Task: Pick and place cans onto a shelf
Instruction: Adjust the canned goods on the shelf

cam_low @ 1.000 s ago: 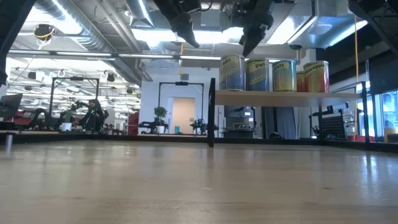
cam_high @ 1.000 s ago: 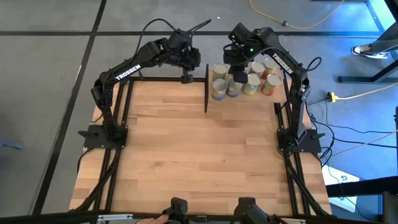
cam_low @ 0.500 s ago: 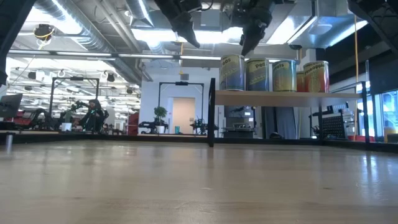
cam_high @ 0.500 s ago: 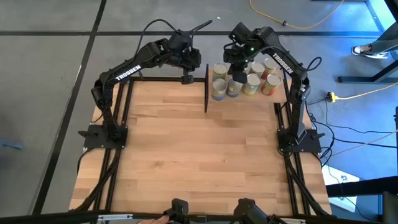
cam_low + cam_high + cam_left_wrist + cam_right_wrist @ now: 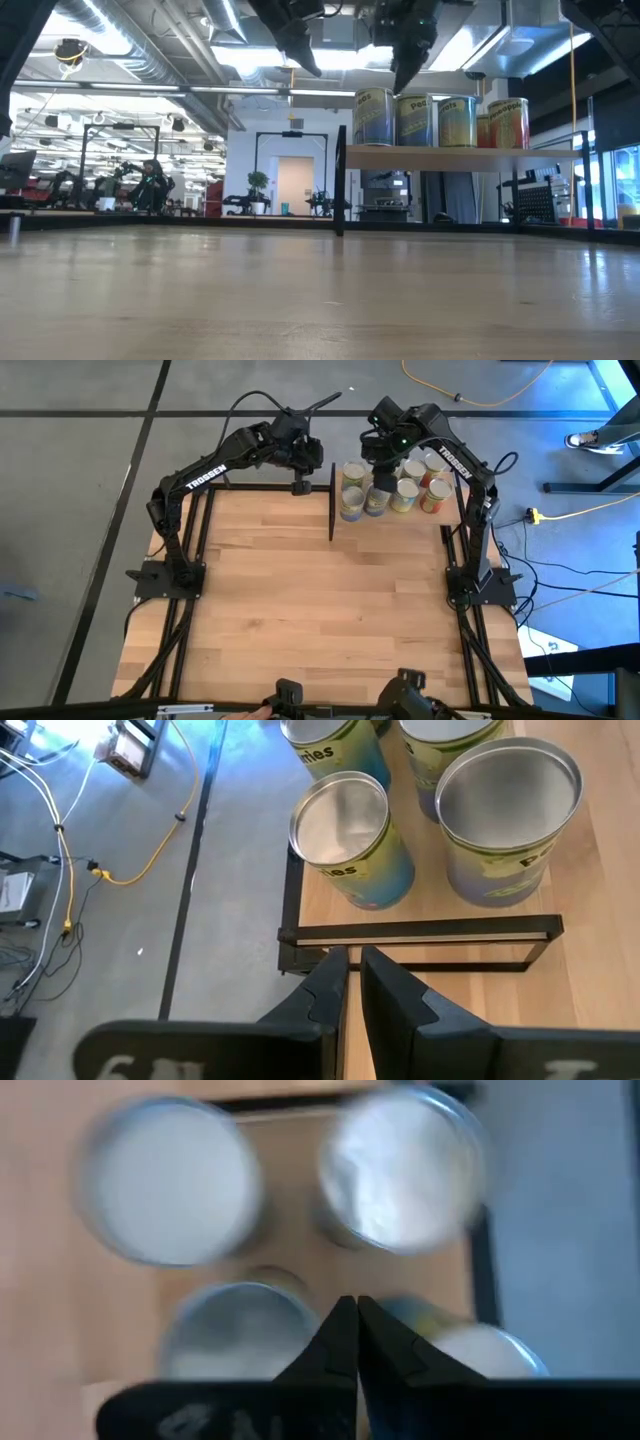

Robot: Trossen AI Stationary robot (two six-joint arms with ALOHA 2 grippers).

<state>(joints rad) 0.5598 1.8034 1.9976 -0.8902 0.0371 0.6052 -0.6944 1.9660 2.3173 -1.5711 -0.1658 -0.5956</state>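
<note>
Above the table's far right corner, the high view shows the right gripper (image 5: 383, 462) clenched and empty over the cans (image 5: 390, 488) standing on the shelf (image 5: 335, 500); the left gripper (image 5: 300, 470) waits just left of it, fingers nearly together, holding nothing. Lifting straight up before swinging away would best avoid toppling a can. At table height, the right gripper hangs just above the silvery tops. Through the right wrist, four tops sit around its pinched fingertips.
</note>
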